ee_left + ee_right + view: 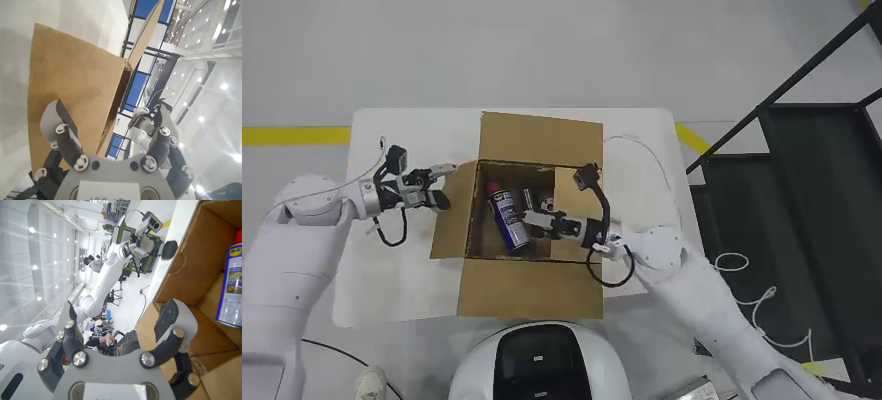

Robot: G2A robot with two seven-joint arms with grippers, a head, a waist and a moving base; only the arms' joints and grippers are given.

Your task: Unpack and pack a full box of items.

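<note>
You have the box (542, 135) standing at the middle of the bench (392, 290), flaps spread outward. The can (504, 212) lies inside it, toward the left wall. Your left claw (445, 182) sits outside, at the left flap. Your right claw (537, 218) is over the opening, just right of the can.

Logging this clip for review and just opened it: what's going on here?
A two-armed robot is working at an open cardboard box on a white table. Its left claw, open, is at the box's left flap. Its right claw, also open and empty, is over the box's interior beside a blue spray can lying inside with some smaller dark items. Nothing is gripped.
</note>
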